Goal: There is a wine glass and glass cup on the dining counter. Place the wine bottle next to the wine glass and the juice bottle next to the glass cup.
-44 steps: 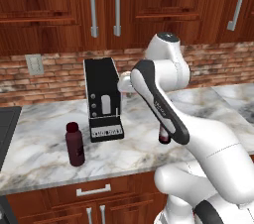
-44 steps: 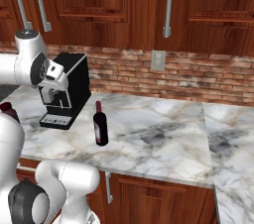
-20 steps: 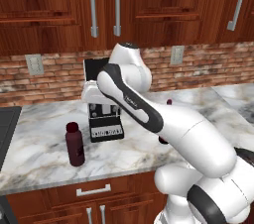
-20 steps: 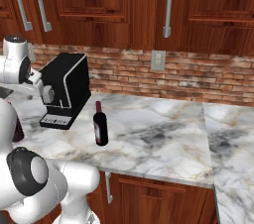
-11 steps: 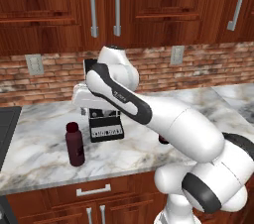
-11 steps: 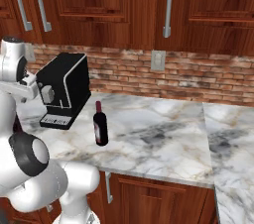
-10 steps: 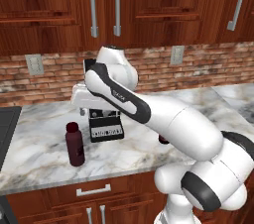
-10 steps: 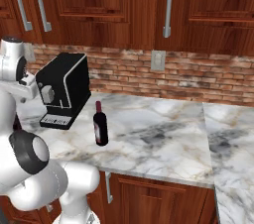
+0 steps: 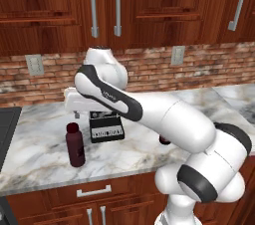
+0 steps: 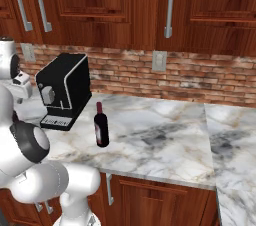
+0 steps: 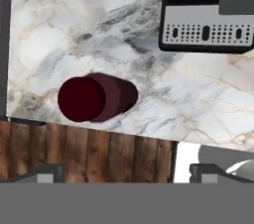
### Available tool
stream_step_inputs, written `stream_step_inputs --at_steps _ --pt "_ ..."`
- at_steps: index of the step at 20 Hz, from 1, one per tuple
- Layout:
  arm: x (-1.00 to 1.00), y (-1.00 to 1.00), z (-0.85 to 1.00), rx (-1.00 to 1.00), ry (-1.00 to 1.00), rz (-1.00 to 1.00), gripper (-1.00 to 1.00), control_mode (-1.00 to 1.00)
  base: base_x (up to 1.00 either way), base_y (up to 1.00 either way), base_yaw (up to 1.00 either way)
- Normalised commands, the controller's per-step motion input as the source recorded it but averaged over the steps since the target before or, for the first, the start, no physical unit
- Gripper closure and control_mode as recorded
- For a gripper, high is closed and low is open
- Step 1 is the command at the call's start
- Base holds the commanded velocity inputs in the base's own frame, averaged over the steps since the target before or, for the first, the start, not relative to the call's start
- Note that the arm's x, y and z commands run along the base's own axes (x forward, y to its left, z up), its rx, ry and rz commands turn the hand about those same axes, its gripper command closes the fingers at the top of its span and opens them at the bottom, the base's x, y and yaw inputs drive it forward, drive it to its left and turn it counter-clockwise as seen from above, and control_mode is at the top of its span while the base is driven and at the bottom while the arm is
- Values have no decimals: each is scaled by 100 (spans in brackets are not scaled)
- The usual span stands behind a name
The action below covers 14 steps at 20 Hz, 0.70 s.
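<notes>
Hand view shows the stout, unlabelled maroon juice bottle (image 11: 96,97) upright below the empty, spread pincer (image 11: 124,171).

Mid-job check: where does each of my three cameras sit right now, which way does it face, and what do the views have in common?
Left base view: behind the arm on its left, facing the brick wall and marble counter; the white arm sweeps from lower right over the juice bottle beside the coffee machine.
Right base view: behind on the right, same wall; arm at left edge, wine bottle standing.
Hand view: straight down onto the juice bottle's cap; fingertips at bottom.
Shared: coffee machine, counter.
</notes>
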Motion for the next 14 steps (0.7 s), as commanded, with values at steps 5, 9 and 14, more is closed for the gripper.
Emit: stream_step_inputs --at_steps 5,9,14 --pt "2 17 -12 -20 -2 0 -100 -100 0 0 0" --pt "13 17 -17 -17 -5 0 -100 -100 0 0 0" --pt "11 10 -4 -1 -5 0 -100 -100 0 0 0"
